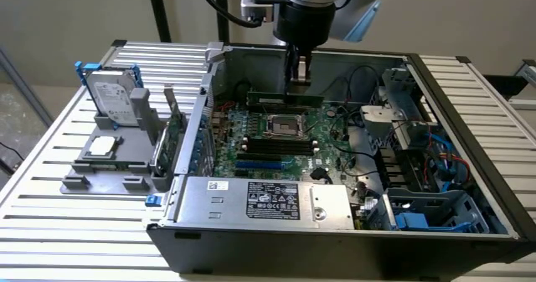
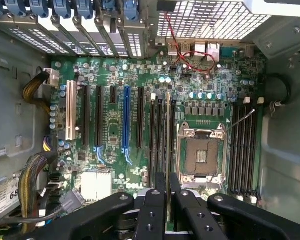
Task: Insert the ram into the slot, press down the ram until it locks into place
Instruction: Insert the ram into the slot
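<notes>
My gripper (image 1: 299,88) hangs inside the open computer case, shut on the ram (image 1: 285,98), a thin green stick held level and lengthwise above the motherboard (image 1: 327,153). In the wrist view the ram (image 2: 168,145) shows edge-on between the two black fingers (image 2: 154,210), running along a bank of long black memory slots (image 2: 159,135) beside the silver processor socket (image 2: 201,155). It appears to hover clear of the board. A second bank of black slots (image 2: 242,150) lies on the socket's other side; in the exterior view one bank of slots (image 1: 272,145) lies nearer the camera than the socket (image 1: 283,125).
The case walls (image 1: 209,93) surround the board. A labelled power supply (image 1: 268,200) sits at the near edge. Cables and a drive cage (image 1: 435,213) fill the exterior view's right. Outside the case, a grey stand (image 1: 109,162) carries a hard drive (image 1: 113,103) and an upright card (image 1: 173,131).
</notes>
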{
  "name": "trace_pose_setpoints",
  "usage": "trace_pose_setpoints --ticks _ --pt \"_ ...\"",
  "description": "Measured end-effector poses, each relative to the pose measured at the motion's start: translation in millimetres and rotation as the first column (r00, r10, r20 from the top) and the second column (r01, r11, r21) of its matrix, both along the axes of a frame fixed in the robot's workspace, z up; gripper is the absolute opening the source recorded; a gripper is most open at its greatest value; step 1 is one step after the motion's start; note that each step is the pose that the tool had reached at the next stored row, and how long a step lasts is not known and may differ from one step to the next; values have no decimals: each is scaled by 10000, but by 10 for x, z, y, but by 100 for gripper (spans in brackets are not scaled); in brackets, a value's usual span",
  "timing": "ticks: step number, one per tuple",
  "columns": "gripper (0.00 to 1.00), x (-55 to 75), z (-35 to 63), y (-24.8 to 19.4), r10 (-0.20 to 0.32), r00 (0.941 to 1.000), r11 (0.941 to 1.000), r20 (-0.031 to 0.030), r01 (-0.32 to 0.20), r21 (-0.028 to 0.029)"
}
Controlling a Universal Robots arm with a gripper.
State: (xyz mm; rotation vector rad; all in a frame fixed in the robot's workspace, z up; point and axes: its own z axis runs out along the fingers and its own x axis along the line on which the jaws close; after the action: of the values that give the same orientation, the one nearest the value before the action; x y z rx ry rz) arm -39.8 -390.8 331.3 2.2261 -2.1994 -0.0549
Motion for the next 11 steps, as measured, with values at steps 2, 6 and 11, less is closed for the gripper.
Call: trace_pose_setpoints --ticks 2,6,11 --pt "14 -5 -37 0 -2 10000 10000 0 2 0" --pt "14 -16 -111 -2 -5 10000 10000 1 5 1" --pt "14 -25 -201 -3 -3 10000 10000 0 3 0"
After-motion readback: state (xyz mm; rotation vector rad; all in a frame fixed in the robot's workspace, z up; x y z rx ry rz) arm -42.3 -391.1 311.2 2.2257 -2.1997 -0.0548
